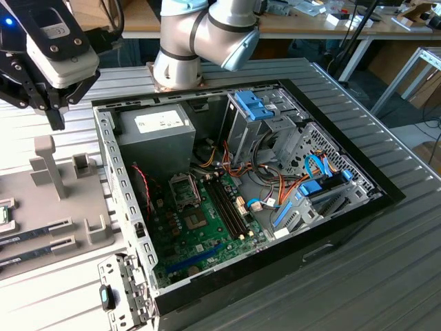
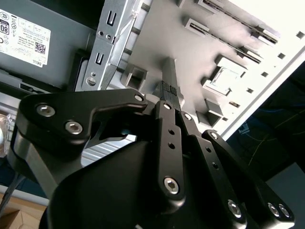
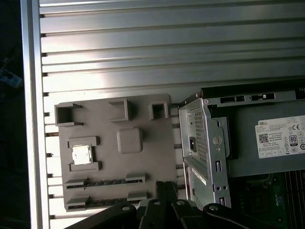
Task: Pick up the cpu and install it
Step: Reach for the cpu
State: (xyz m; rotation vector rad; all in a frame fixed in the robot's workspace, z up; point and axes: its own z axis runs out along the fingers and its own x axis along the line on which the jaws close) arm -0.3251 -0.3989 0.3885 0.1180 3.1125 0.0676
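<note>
The cpu [image 3: 81, 155] is a small silver-topped square lying flat in a holder on the grey fixture tray [image 3: 147, 162], beside the open computer case [image 1: 248, 200]. It also shows in the second wrist view, cpu [image 2: 224, 78], some way beyond the fingertips. My gripper [image 1: 56, 121] hangs above the tray's end nearest the case, shut with nothing between its fingers. In both wrist views the gripper [image 3: 165, 185] [image 2: 168, 67] has its black fingers pressed together. The motherboard's cpu socket [image 1: 185, 187] sits in the case, below the grey power supply [image 1: 155, 127].
Memory sticks [image 1: 34, 231] lie in slots on the tray, and upright grey posts [image 1: 47, 165] rise from it under the gripper. The case's metal side wall [image 1: 117, 179] stands between tray and motherboard. The arm's base [image 1: 176, 65] is behind the case.
</note>
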